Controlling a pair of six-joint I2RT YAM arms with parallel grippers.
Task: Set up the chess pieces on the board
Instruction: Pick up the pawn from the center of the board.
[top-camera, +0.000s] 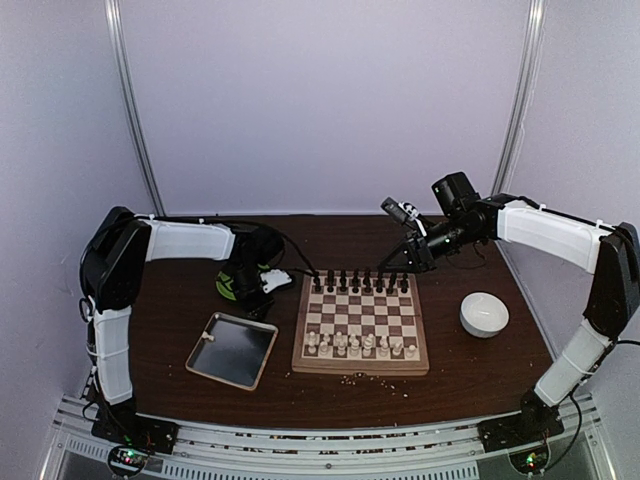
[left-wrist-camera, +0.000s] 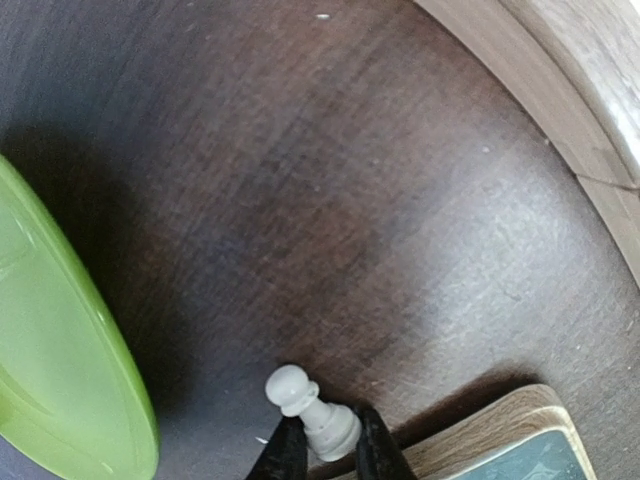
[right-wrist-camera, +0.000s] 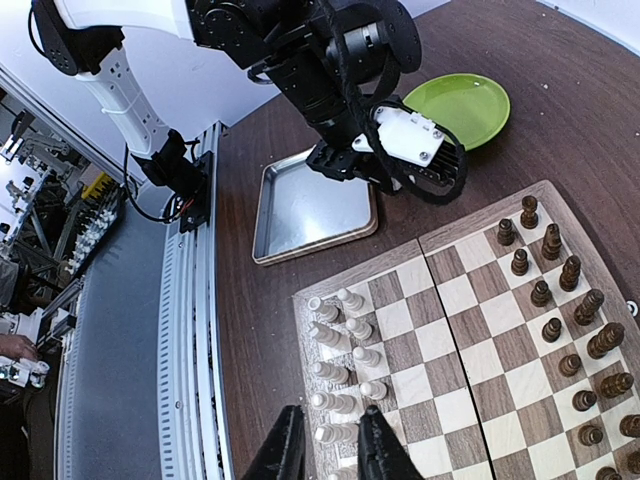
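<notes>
The board (top-camera: 360, 318) lies mid-table. Cream-white chess pieces (top-camera: 355, 345) stand in two rows at its near edge and dark pieces (top-camera: 360, 282) at its far edge. My left gripper (top-camera: 288, 280) is low over the table left of the board's far corner. In the left wrist view it (left-wrist-camera: 325, 450) is closing on the base of a white pawn (left-wrist-camera: 305, 408), which tilts over bare table. My right gripper (top-camera: 405, 255) hangs high above the board's far edge. In the right wrist view it (right-wrist-camera: 328, 455) is slightly open and empty, with the white rows (right-wrist-camera: 345, 345) far below.
A green plate (top-camera: 235, 283) sits just left of my left gripper and also shows in the left wrist view (left-wrist-camera: 60, 380). A silver tray (top-camera: 232, 350) lies left of the board. A white bowl (top-camera: 484, 314) stands to its right. Pale crumbs (top-camera: 365, 378) lie along the board's front.
</notes>
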